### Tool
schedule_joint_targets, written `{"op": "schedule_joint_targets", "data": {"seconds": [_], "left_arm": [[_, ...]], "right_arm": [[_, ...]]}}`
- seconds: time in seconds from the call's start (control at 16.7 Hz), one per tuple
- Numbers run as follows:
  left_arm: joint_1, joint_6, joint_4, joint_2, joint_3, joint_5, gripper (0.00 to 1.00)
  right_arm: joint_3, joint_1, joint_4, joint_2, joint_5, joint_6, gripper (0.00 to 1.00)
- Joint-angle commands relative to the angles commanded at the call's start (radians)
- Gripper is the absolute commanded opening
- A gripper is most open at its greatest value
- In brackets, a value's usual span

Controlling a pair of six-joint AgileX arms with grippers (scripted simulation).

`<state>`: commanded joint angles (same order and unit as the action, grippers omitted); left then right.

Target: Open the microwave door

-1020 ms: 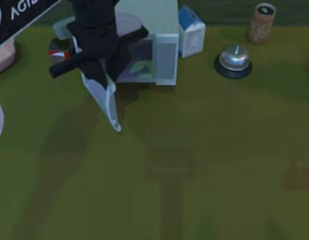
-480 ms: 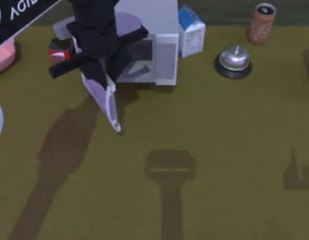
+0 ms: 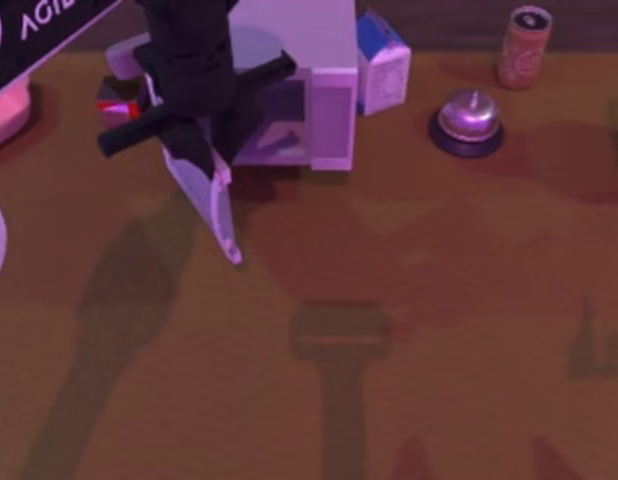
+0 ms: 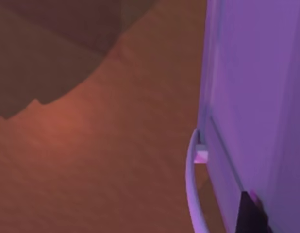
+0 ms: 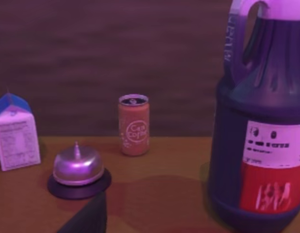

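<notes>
The white microwave [image 3: 309, 30] stands at the back of the table, left of centre. Its cavity [image 3: 279, 130] shows because the microwave door [image 3: 211, 195] is partly open, pointing to the front and slightly right, hinged at the microwave's left side. My left arm [image 3: 189, 90] reaches over the hinge side and its gripper shows at the door in the top view. In the left wrist view the door panel [image 4: 257, 97] fills one side. Its curved handle [image 4: 191, 194] runs close by my left gripper [image 4: 223, 223]. My right arm is outside the top view, and a dark piece of my right gripper [image 5: 88, 218] shows in its wrist view.
A blue-and-white milk carton [image 3: 382, 62] stands against the microwave's right side. A desk bell [image 3: 467, 120] and a can [image 3: 524, 45] are at the back right. A large dark jug [image 5: 259, 126] stands close to the right wrist camera. A red-and-white object [image 3: 117, 100] lies behind the left arm.
</notes>
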<state>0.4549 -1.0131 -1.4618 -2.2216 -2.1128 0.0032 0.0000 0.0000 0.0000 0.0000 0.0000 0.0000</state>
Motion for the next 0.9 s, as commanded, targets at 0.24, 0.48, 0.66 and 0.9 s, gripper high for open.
{"op": "schedule_joint_targets", "data": {"seconds": [0.24,0.48,0.66,0.9], "left_arm": [[0.004,0.0,0.001,0.005,0.0,0.001,0.0],[-0.014,0.019,0.024,0.041,0.059,0.0,0.0],[-0.034,0.042,0.048,0.081,0.127,-0.001,0.0],[-0.039,0.047,0.053,0.089,0.143,-0.001,0.0]], "right_arm": [[0.0,0.0,0.0,0.0,0.0,0.0,1.0],[0.0,0.0,0.0,0.0,0.0,0.0,1.0],[0.0,0.0,0.0,0.0,0.0,0.0,1.0],[0.0,0.0,0.0,0.0,0.0,0.0,1.0]]}}
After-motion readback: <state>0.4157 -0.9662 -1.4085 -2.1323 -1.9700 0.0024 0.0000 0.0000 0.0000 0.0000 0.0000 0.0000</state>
